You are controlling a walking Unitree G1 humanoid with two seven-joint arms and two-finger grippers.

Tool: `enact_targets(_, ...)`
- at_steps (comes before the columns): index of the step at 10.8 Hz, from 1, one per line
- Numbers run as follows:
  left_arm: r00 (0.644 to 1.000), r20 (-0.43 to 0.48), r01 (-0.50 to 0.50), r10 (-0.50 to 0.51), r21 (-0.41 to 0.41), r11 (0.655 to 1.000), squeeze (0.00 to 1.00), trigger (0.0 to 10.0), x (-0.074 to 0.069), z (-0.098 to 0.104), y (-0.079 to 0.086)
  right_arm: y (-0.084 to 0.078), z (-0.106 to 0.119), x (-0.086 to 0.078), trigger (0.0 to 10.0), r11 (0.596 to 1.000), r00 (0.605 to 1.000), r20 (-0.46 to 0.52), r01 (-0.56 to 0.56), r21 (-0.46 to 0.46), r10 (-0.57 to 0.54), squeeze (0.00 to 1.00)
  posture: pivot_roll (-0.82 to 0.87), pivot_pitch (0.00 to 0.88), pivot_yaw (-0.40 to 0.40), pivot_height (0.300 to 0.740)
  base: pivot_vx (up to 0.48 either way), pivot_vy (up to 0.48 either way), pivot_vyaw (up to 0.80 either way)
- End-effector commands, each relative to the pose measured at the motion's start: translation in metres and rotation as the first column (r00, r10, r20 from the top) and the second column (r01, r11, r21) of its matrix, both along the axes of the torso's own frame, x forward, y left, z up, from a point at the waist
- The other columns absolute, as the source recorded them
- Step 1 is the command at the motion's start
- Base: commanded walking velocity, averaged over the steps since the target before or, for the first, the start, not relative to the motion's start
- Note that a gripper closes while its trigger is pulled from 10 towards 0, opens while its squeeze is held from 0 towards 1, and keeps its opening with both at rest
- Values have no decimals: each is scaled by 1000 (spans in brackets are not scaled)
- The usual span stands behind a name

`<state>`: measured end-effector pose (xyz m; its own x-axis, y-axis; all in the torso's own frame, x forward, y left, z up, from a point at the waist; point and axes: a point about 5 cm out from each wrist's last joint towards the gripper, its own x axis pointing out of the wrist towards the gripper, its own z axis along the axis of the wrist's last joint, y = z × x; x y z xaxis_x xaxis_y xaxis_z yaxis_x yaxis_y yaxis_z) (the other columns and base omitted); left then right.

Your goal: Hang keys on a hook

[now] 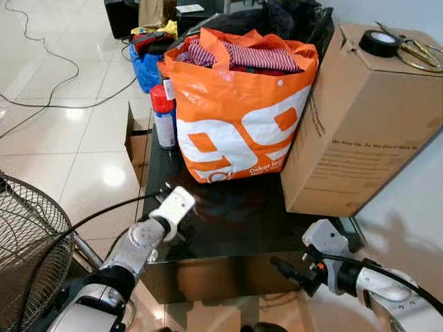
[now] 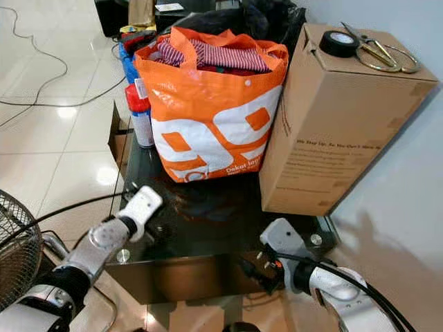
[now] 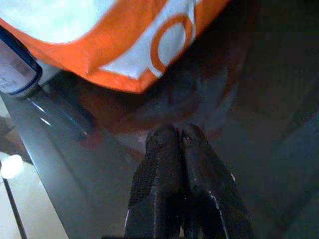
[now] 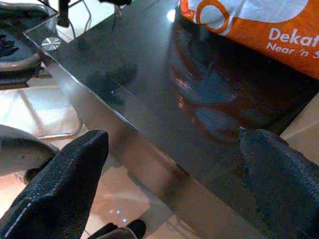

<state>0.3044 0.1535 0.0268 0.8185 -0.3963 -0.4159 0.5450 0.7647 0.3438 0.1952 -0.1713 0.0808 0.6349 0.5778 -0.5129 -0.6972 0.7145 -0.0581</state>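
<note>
Keys are proving hard to pick out, so I cannot tell which way they are pointing or how their long axis is running. The dark glass table [image 2: 208,228] is spreading ahead of both sets of fingers. The cardboard box [image 2: 325,138] is standing well beyond the right fingers, carrying scissors [image 2: 370,47] and a tape roll [image 2: 338,43] on its top. The orange bag [image 2: 208,117] is sitting just ahead of the left fingers. The left gripper [image 3: 178,132] is hovering low over the glass with its fingers pressed together, gripping nothing. The right gripper [image 4: 172,137] is waiting at the table's front edge, fingers spread wide and empty. By my judgement keys will be handling light, loose and slippery, so pinching the ring is looking safest.
</note>
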Motion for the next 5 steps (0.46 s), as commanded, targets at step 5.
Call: enact_targets(5,995,75,77,-72,-66,995,0,0,8,31,6,-3,4,14,10000,998,997,54,52,24,-53,0,-187,13,-34,740,0,0,0)
